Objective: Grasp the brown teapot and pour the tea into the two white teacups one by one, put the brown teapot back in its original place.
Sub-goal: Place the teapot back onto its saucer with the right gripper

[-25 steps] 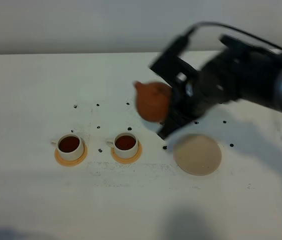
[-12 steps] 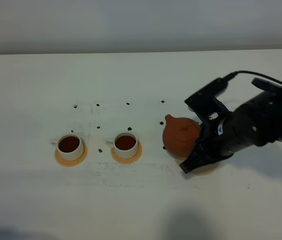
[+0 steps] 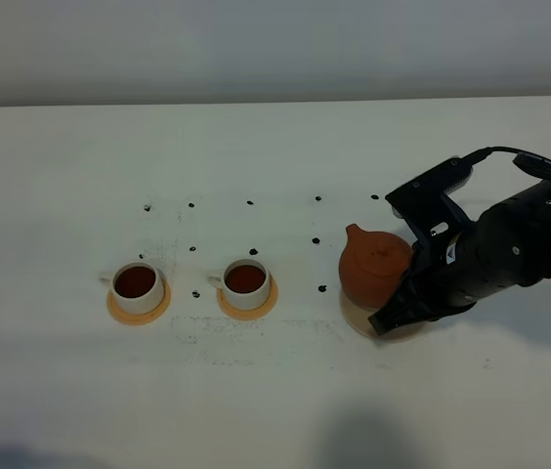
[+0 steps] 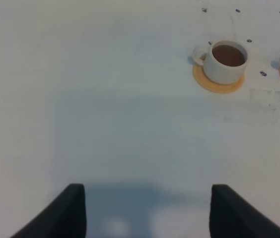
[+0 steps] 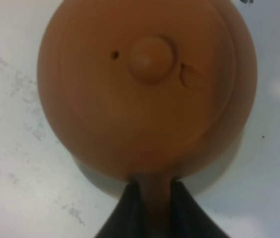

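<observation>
Brown teapot [image 3: 375,267] upright over the pale beige coaster [image 3: 358,319], toward the right end of the white table [image 3: 275,391] and about midway between far and near edges; only a thin sliver of the coaster showing beneath the pot at its near-left side. Whether resting on it or just above: cannot tell. Spout [image 3: 352,232] aimed toward the far-left. Knobbed lid [image 5: 151,58] seated, small vent hole beside the knob, a small chip-like mark on the lid on the knob's other side.

Right gripper [image 3: 404,290] clenched on the teapot's loop handle [image 5: 154,198], black fingers [image 5: 128,208] pressed either side of it in the right wrist view.

Left gripper [image 4: 147,210] released, two dark fingertips [image 4: 73,208] wide apart above bare tabletop, holding nothing.

Two white teacups toward the left half of the table, in a row with the teapot: left cup [image 3: 138,283] and right cup [image 3: 245,280], each on an orange saucer [image 3: 163,306], each holding dark brown tea, well apart from the pot. Small black specks [image 3: 191,205] scattered over the table behind and between the cups.
</observation>
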Robot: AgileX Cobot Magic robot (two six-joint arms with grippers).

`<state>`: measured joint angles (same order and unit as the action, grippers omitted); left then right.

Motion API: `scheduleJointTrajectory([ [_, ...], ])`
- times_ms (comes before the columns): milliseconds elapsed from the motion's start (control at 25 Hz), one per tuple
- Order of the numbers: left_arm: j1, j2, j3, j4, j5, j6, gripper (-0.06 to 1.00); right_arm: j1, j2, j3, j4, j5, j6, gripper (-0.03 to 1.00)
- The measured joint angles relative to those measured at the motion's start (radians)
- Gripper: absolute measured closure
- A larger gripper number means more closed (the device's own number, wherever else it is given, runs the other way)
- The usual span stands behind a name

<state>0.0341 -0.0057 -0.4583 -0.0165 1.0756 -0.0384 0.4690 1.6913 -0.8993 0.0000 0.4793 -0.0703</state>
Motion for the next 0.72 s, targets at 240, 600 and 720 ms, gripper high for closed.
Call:
scheduleJointTrajectory([
  [240,0.000,0.000,0.000,0.001,0.000,0.000,0.41,-0.012,0.000,0.052,0.026,-0.013,0.000,0.84],
  [600,0.000,0.000,0.000,0.001,0.000,0.000,0.41,-0.029,0.001,0.062,0.027,-0.023,0.000,0.84],
  [720,0.000,0.000,0.000,0.001,0.000,0.000,0.41,-0.029,0.015,0.062,0.028,-0.027,0.000,0.84],
])
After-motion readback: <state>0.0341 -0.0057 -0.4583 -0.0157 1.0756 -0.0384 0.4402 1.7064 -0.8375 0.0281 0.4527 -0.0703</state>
